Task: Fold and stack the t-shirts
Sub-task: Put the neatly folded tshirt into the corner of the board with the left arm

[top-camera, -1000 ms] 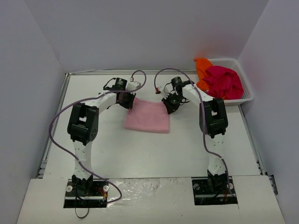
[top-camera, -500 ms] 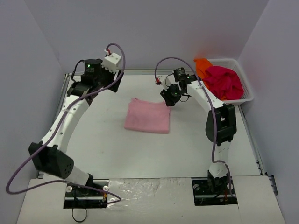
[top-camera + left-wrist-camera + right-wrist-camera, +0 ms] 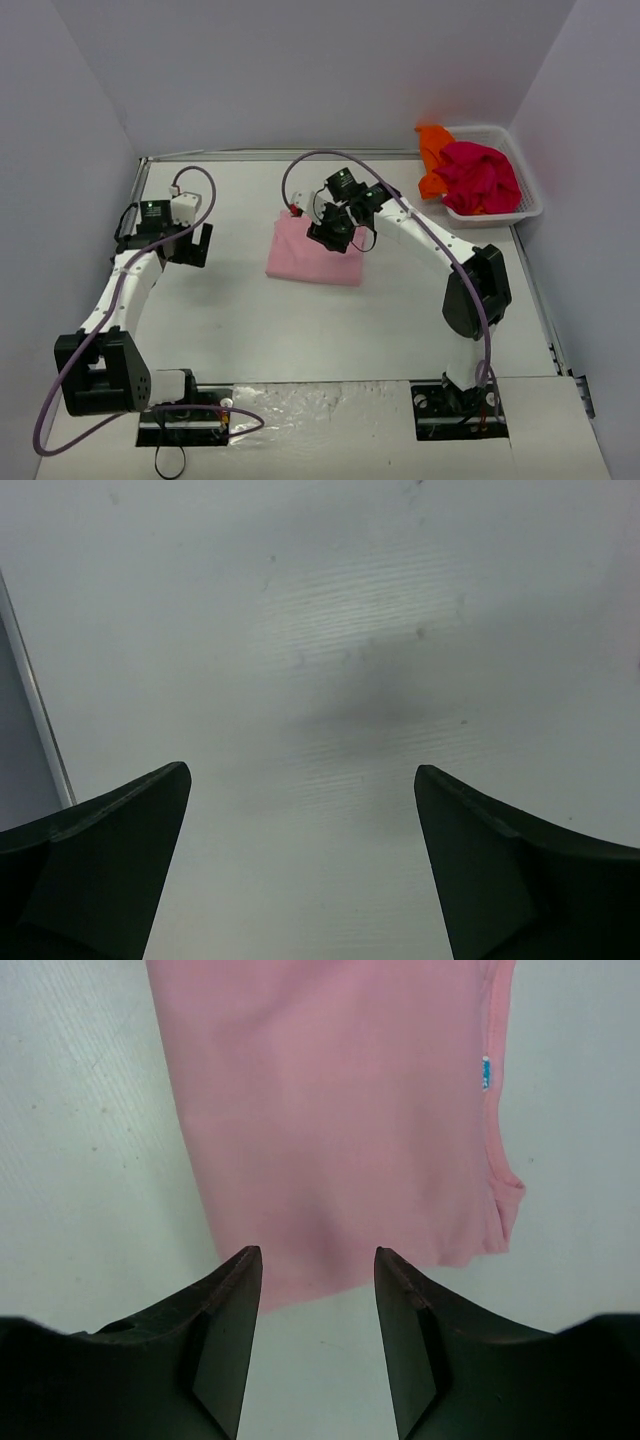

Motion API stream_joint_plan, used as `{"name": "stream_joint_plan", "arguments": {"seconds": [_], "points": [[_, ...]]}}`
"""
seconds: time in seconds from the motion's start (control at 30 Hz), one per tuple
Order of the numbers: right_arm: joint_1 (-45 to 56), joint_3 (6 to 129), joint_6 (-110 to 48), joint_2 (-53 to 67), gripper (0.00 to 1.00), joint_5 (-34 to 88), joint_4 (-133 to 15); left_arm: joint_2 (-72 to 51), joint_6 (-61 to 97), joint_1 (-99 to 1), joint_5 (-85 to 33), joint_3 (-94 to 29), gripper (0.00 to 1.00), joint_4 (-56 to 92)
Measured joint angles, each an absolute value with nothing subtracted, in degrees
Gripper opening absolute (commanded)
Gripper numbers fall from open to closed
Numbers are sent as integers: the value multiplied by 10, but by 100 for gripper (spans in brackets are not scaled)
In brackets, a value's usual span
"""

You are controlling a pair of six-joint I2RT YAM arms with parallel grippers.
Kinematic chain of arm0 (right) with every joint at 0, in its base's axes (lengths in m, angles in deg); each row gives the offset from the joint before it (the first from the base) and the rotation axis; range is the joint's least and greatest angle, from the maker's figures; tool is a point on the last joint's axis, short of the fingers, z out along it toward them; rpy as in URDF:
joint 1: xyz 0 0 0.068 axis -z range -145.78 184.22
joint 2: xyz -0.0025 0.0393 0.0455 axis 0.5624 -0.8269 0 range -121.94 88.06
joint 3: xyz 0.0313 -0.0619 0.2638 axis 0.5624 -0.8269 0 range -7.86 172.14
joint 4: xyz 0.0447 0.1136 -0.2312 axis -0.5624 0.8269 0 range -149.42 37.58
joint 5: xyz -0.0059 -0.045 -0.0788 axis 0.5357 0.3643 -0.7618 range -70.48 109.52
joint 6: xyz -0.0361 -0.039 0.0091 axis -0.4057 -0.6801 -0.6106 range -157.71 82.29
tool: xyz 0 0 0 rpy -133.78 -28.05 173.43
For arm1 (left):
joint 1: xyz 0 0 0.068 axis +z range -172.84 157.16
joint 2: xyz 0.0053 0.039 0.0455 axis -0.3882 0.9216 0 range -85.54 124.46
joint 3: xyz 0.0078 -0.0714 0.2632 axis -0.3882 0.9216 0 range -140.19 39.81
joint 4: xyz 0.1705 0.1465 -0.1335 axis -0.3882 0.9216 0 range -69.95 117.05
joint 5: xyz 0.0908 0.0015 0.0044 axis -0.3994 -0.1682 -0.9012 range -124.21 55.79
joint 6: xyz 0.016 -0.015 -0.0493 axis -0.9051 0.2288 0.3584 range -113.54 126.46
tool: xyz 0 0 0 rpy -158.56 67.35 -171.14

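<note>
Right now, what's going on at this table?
One pink t-shirt lies folded flat on the table. The right hand hangs open just above it, holding nothing. The left hand is wide open over the table off to the left, also empty. A magenta-red t-shirt and an orange t-shirt sit bunched in the white basket at the far right, not yet folded.

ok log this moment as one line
pink t-shirt: folded flat | left end effector: open, empty | right end effector: open, above pink t-shirt | basket: magenta t-shirt, orange t-shirt
</note>
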State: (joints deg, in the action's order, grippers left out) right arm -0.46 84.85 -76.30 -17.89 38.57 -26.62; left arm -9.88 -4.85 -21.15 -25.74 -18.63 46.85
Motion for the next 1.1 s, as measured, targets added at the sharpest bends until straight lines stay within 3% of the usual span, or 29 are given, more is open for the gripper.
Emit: {"name": "stream_joint_plan", "arguments": {"seconds": [0.1,0.13,0.23,0.6,1.1], "points": [[-36,843,-762,-182,37,356,-281,-135,-48,-177,-262,-162,94,470],[-43,843,-761,-186,24,349,-287,-147,-48,-166,-262,-162,95,465],[-54,842,-755,-210,1,335,-308,-178,-44,-145,-256,-168,94,455],[-48,839,-732,-347,0,309,-358,-188,-34,-133,-219,-173,94,446],[-29,757,-778,-305,0,286,-420,-192,-17,-133,-164,-173,94,447]]}}
